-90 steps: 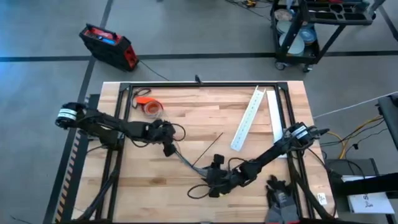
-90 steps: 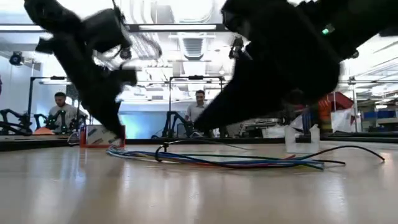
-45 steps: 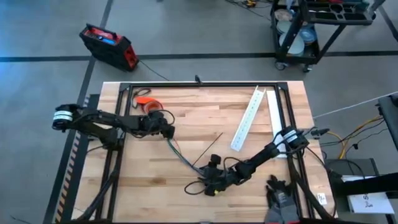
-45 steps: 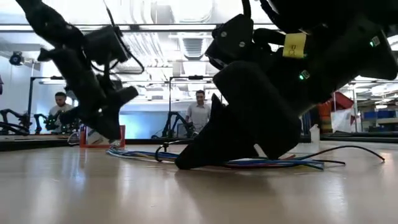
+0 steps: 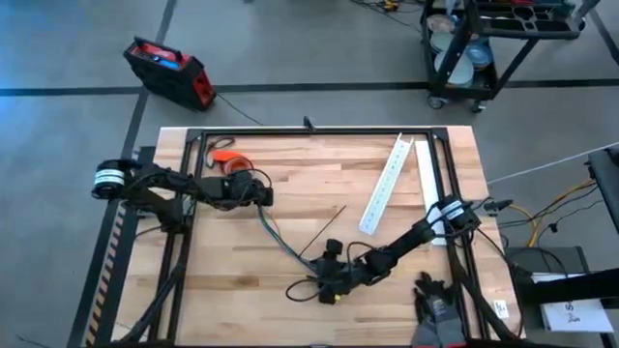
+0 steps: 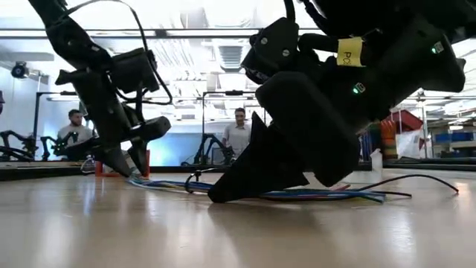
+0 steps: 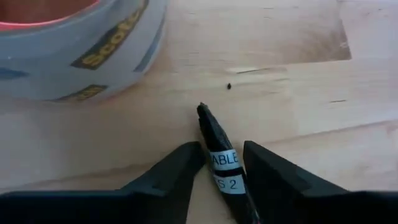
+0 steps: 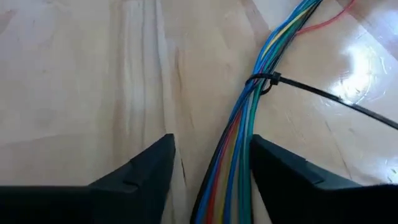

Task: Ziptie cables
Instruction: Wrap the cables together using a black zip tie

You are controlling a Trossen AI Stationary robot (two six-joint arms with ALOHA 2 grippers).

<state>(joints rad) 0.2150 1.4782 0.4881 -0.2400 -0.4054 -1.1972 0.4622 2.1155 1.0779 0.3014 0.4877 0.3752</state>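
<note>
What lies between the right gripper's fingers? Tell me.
The cables run between the right gripper's open fingers, seen in the right wrist view; the ziptie already loops them farther on.

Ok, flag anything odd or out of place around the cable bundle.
Nothing is damaged or spilled. The ziptie already loops the cables, but its long tail sticks out untrimmed across the table.

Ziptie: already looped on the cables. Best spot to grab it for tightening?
Probably the free tail of the ziptie, just past its head. It sticks out sideways from the cables and arches a little off the table, so come from above, fingers across the strip. The right gripper now straddles the cables, open.
</note>
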